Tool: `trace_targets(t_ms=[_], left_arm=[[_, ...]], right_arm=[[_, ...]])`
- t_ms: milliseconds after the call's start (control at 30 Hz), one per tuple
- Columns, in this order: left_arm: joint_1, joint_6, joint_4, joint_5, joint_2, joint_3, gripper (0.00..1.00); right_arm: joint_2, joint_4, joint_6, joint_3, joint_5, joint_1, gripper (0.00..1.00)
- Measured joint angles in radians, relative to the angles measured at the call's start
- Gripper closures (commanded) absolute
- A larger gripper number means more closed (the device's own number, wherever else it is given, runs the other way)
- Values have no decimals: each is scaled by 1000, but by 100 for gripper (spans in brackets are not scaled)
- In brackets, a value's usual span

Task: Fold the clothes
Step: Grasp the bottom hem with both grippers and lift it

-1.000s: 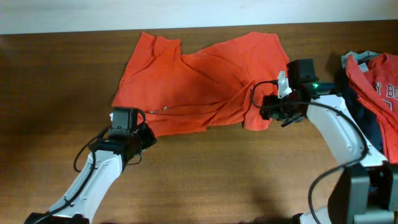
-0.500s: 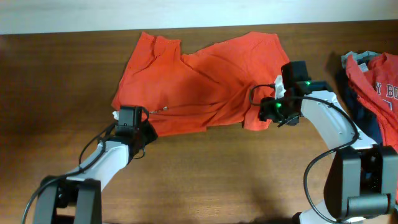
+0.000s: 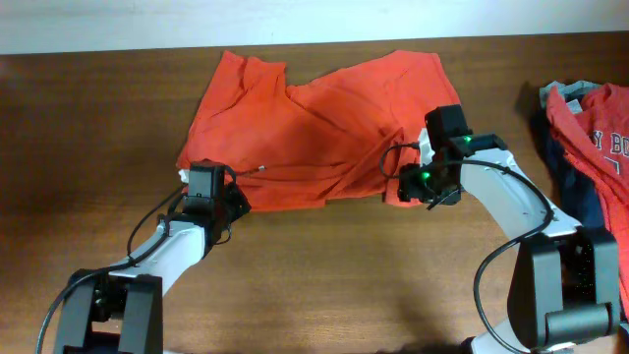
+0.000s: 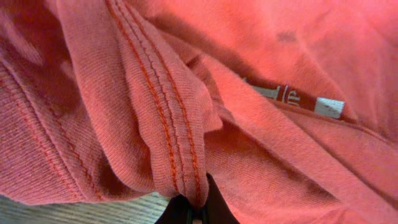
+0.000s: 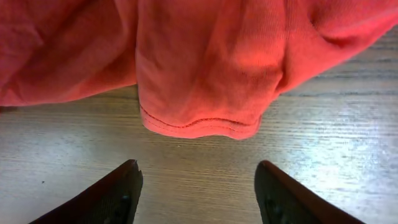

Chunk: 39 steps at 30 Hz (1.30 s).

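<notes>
Both arms have closed in on the garment since a second ago: the right one has slid leftward to its lower right corner, and the left one has crept up to the lower left hem.

The brown wood-grain desk [image 3: 88, 128] carries an orange-red T-shirt [image 3: 305, 128] spread crumpled across its far middle, with diagonal creases running through the soft knit. At the right edge lies a pile of clothes [image 3: 595, 128]: a red piece with white block lettering over navy and grey ones, well apart from the shirt.

The right gripper [image 5: 198, 171] is spread wide over bare desk, its two dark fingers [image 5: 121, 193] flanking a rounded flap of the shirt's hem without touching it.

The left gripper [image 4: 193, 214] is pressed together on a fold of the shirt's edge, which rises from it as a ribbed band with double stitching [image 4: 168, 112].

A small white tag [image 4: 292, 98] with red marks lies flat on the cloth just beyond.
</notes>
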Motion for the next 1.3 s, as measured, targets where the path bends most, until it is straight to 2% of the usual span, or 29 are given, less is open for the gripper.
trace_targets(t_ms=[133,267,400,667,733,767,800,833,867,900,1100,1167,1300], left_arm=[[0,11,-73,11,-26,34,99],[0,34,-150,19,-172,98,99],[0,39,-170,26,-283,108,99],[0,39,-185,27,-357,108,99],[0,39,-186,27,-357,108,99],[0,39,-186,27,-357,108,99],[0,39,-186,27,-357,108,99],[0,39,-186,27,-357,108,99],[0,39,-186,27,-357,108,99],[0,40,-186,27,-357,108,99],[0,74,-206,26,-357,113,99],[0,90,-246,26,-357,129,99],[1,133,-447,22,-357,240,99]], right_arm=[[0,39,1,-33,13,0,40],[2,103,-5,-61,17,0,40],[27,155,-43,-61,20,3,39],[107,221,-87,-62,26,105,40],[111,223,-86,-62,40,121,50],[111,223,-87,-62,48,126,68],[111,220,-89,-62,62,128,75],[111,215,-88,-62,76,128,86],[111,206,-82,-62,94,127,94],[111,203,-83,-62,100,127,96],[112,110,-49,-53,136,119,96],[112,33,-42,-24,139,110,96],[100,-182,5,100,140,77,96]])
